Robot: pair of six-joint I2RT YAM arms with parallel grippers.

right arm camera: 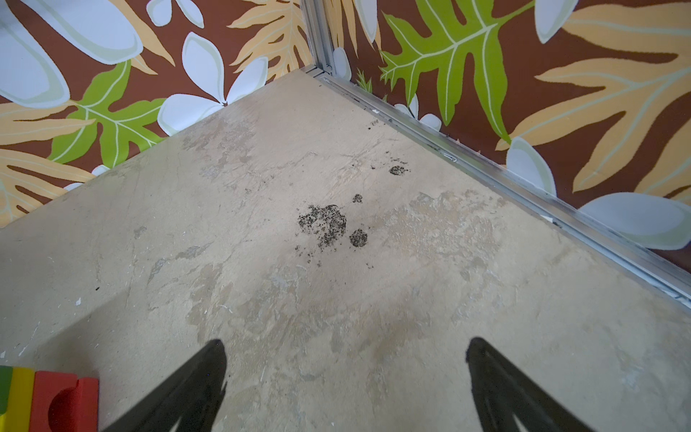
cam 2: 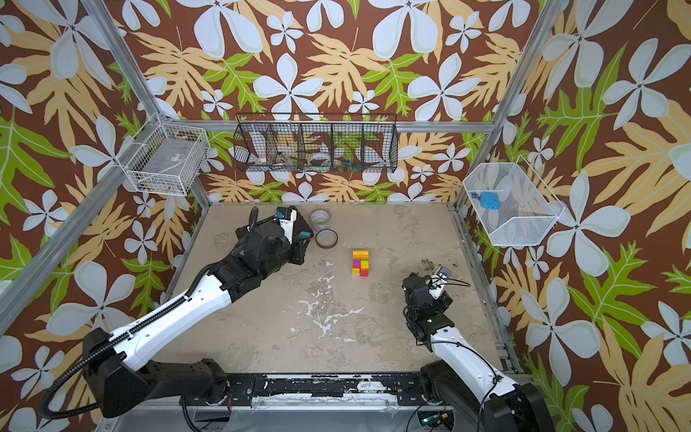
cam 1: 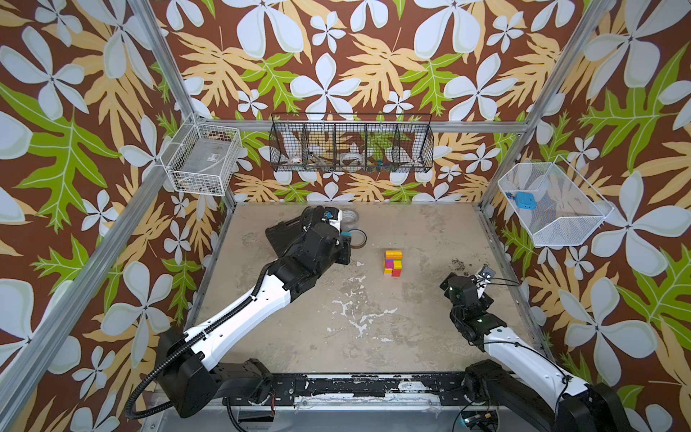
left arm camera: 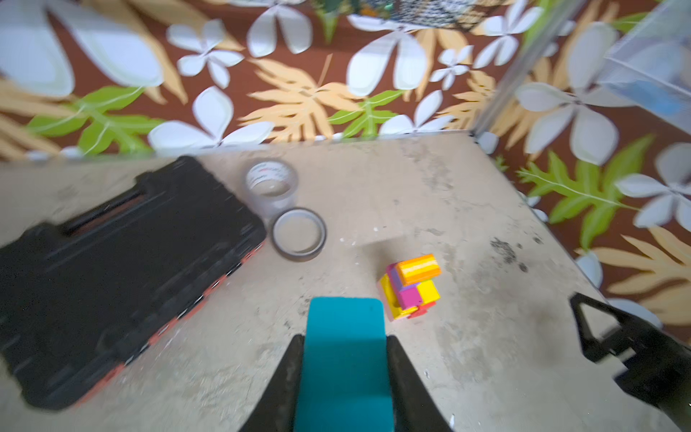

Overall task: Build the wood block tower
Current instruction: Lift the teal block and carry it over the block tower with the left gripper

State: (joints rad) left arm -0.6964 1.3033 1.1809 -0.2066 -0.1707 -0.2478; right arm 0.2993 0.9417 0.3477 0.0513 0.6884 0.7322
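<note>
Left jaws are nearly closed, clamped on the teal block [left arm camera: 346,374] across its two flat sides, and the block sticks out past the tips. Likely handling: it is painted wood, so light and stiff and it won't crush, but the smooth paint could slide in a loose pinch. The flat-side hold looks right and should leave the underside free for setting down. Right jaws are spread wide and empty over bare counter [right arm camera: 336,299]. The tower [cam 1: 394,262] stands mid-counter between the arms, apart from the teal block, with an orange striped piece [left arm camera: 417,269] on top and magenta, yellow and red below. The stack looks staggered and probably tips on a nudge. The left wrist view, blurred, shows the grip, the black case [left arm camera: 123,269], the brown tape roll [left arm camera: 299,233] and the clear roll [left arm camera: 271,179]. In both top views the arm hides most of the case, and only a sliver of teal [cam 1: 346,233] shows. Only the right wrist view catches a green block [right arm camera: 4,392] and the notch in the red block [right arm camera: 86,407].
</note>
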